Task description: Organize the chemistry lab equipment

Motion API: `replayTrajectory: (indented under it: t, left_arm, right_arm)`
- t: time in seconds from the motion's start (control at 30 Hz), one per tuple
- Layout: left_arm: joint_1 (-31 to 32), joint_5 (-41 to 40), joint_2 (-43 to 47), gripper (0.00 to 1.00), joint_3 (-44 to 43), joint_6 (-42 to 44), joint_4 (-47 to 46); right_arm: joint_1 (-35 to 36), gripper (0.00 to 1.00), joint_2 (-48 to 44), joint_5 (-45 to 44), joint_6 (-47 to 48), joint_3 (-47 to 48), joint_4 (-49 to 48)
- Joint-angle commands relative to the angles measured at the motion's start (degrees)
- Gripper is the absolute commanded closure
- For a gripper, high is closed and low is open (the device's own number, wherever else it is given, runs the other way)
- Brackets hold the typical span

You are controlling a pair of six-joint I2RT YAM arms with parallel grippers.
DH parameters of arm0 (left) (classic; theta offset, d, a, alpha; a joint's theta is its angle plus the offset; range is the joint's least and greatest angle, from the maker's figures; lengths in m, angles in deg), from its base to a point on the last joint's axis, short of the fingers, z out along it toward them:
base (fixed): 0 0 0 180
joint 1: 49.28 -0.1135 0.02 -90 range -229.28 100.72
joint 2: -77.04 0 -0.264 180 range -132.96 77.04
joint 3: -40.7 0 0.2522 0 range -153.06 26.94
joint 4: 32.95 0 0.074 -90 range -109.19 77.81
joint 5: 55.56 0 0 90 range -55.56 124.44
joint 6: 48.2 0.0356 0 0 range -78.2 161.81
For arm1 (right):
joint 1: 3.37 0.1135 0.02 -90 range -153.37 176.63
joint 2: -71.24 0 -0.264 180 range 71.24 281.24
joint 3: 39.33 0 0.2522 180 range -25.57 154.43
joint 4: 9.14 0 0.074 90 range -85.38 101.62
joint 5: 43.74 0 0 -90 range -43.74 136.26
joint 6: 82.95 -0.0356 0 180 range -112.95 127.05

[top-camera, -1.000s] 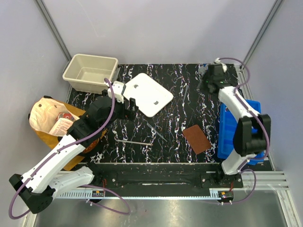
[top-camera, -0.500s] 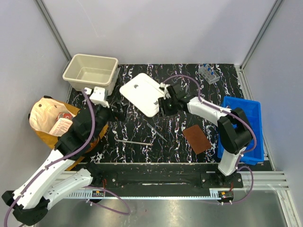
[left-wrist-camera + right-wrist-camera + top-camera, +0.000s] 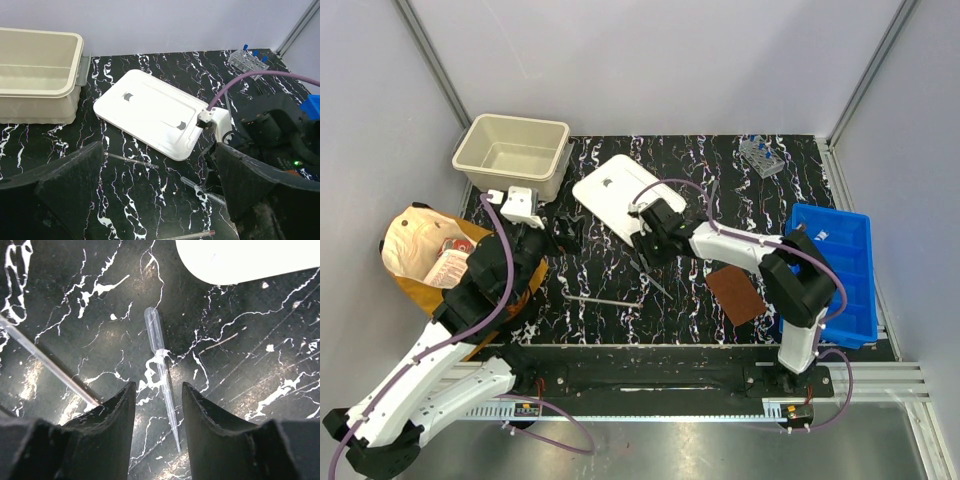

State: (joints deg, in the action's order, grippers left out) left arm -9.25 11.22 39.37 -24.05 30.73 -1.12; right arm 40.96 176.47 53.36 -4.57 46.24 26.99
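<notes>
Pipette (image 3: pixel 159 352), clear and slim, is the piece of lab equipment closest to a gripper. It lies flat on the black marbled mat (image 3: pixel 720 170), its bulb toward the white lid (image 3: pixel 620 195) and its tip toward the arm bases. We see the right gripper (image 3: pixel 157 387) poised over it, jaws roughly half apart, one finger on each side of the stem. Bare mat shows on both sides, so it grips nothing.

Room is tight at the far end, where the lid's rounded corner sits just beyond the bulb. A thin clear rod (image 3: pixel 45 365) slants close by one finger. A long silvery rod (image 3: pixel 600 300) lies nearer the bases, apart from the pipette.

The left gripper (image 3: pixel 159 152) hangs near the lid's near-left side, spread wide and empty.

Around the edges we find a beige bin (image 3: pixel 510 128) at the far-left corner, a tube rack (image 3: pixel 762 156) at the far right and a blue bin (image 3: pixel 860 218) along the right edge. A brown pad (image 3: pixel 735 293) lies beside the blue bin, and a paper bag (image 3: pixel 405 235) sits off the left edge.
</notes>
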Motion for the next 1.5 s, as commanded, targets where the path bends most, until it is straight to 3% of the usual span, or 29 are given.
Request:
replayTrajectory:
  t: [0.0,0.6,0.8,1.07,1.47]
  left_arm:
    - [-0.04,-2.09,0.05,0.01,-0.08,-0.44,-3.12]
    - [-0.04,-1.83,0.05,0.01,-0.17,-0.44,-3.03]
    - [-0.04,-1.74,-0.03,0.01,-0.26,-0.44,-3.03]
    - [-0.04,-1.74,-0.12,0.01,-0.17,-0.36,-2.95]
    - [-0.04,-1.47,-0.30,0.01,-0.17,-0.44,-2.95]
  right_arm:
    - [2.15,0.54,3.31,-6.83,0.37,4.74,1.53]
    - [7.43,0.64,10.96,-17.64,1.77,9.75,6.46]
    - [7.43,0.82,10.70,-18.60,1.25,9.40,6.63]
    - [7.26,0.88,7.89,-23.95,-1.56,9.14,6.46]
    - [-5.12,0.91,-6.77,-30.55,-13.59,6.07,5.41]
